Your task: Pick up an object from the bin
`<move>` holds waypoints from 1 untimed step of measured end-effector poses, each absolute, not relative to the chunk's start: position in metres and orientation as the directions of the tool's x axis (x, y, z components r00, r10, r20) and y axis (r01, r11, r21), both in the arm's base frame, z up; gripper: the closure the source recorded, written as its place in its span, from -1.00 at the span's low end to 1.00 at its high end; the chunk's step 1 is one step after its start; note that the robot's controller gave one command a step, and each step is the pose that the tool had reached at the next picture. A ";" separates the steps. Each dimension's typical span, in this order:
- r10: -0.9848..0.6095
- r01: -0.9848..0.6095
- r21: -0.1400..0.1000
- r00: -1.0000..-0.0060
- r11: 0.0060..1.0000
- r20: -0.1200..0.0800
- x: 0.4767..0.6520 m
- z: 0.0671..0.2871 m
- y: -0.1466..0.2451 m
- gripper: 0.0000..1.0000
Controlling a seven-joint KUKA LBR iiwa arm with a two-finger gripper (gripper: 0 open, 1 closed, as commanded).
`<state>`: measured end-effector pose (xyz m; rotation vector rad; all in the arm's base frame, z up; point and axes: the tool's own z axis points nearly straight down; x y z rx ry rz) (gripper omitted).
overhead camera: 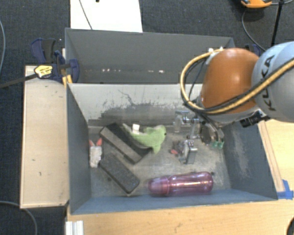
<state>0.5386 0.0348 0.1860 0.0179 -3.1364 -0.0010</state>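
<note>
1. We see the gripper [188, 153] low in the bin [152, 58], under the arm's orange cover [228, 80] and its looped cables [186, 77]. We cannot tell whether it is open or closed, and we see nothing gripped in it.
2. The nearest thing is a purple bottle [180, 184]. It is see-through, long and round, and lies on its side just below the gripper in the view, along the bin's near wall. It is close to the gripper but apart from it.
3. The gripper hangs over the bin's grey floor [154, 166], which is scuffed and scratched, with sloping grey walls rising around it. Outside the bin we see dark carpet [19, 33].
4. Left of the gripper in the view, near it, lies a crumpled green cloth [151, 136] with a small white piece at its upper edge.
5. Farther left of the gripper, the cloth rests against a long black block [118, 140], set slantwise.
6. A second black block [118, 175] lies left of and below the gripper, its end near the bottle's left end.
7. Farthest left, by the wall, is a small white and red thing [94, 154], too small to name.
8. A tiny reddish bit [172, 152] lies just left of the gripper.
</note>
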 end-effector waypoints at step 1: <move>-0.010 -0.010 0.001 -1.000 1.000 -0.003 0.540 0.190 0.035 -1.00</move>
